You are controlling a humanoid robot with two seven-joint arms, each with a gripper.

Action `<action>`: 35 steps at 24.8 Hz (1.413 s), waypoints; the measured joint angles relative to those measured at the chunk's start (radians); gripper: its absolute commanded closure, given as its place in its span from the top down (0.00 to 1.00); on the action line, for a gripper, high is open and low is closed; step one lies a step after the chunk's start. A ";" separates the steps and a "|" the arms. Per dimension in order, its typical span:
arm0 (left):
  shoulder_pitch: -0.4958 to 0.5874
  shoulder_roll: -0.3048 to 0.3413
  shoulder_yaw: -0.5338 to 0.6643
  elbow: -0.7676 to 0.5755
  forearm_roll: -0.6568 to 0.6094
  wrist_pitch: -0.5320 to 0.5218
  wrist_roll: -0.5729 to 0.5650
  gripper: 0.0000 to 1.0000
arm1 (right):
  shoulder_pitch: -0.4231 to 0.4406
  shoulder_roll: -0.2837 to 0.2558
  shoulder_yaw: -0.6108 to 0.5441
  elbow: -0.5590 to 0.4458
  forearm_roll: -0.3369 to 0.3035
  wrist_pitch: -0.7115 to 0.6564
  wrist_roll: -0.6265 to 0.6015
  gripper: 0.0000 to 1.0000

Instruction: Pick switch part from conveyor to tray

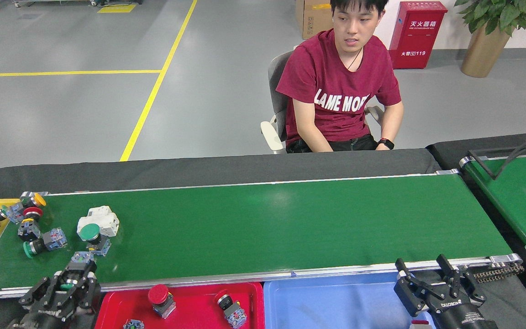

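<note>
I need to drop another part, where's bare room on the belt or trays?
The conveyor is bare from the white switch rightward to its end rollers. The blue tray looks nearly empty. Crowded: the belt's left end, around the left gripper.

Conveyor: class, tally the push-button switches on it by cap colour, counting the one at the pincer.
green-capped switches: 3, one in the left pincer
red-capped switch: 1
yellow-capped switch: 1
total: 5
</note>
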 measured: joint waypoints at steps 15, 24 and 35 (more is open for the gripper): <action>0.025 -0.104 0.150 -0.048 0.007 -0.070 0.003 1.00 | 0.000 0.000 0.000 0.000 0.003 0.000 0.000 0.96; -0.191 -0.010 0.167 0.150 -0.002 0.135 0.003 1.00 | 0.000 0.000 0.000 0.000 0.003 -0.001 0.000 0.96; -0.501 0.156 0.030 0.615 -0.158 0.401 0.064 1.00 | 0.003 -0.001 0.001 0.000 0.003 -0.001 0.000 0.96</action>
